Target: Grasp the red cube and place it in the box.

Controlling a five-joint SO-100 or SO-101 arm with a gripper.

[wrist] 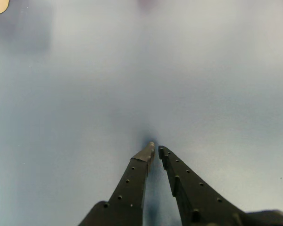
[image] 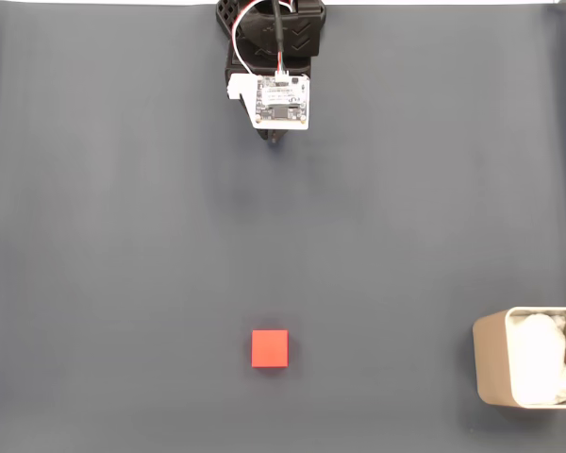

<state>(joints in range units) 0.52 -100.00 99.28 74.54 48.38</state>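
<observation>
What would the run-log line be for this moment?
phase: pre-reach | gripper: jaws nearly closed, empty, near arm base | red cube: on mat, untouched | box: right edge of fixed view, paper-lined

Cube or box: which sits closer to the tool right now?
The red cube, almost straight below the tool in the fixed view; the box lies farther off, at the lower right edge.

The arm [image: 274,57] sits folded at the top edge of the fixed view, its circuit board [image: 282,101] facing up. In the wrist view the gripper [wrist: 155,149] points down, its two dark fingers [wrist: 132,183] nearly touching at the tips, holding nothing.
</observation>
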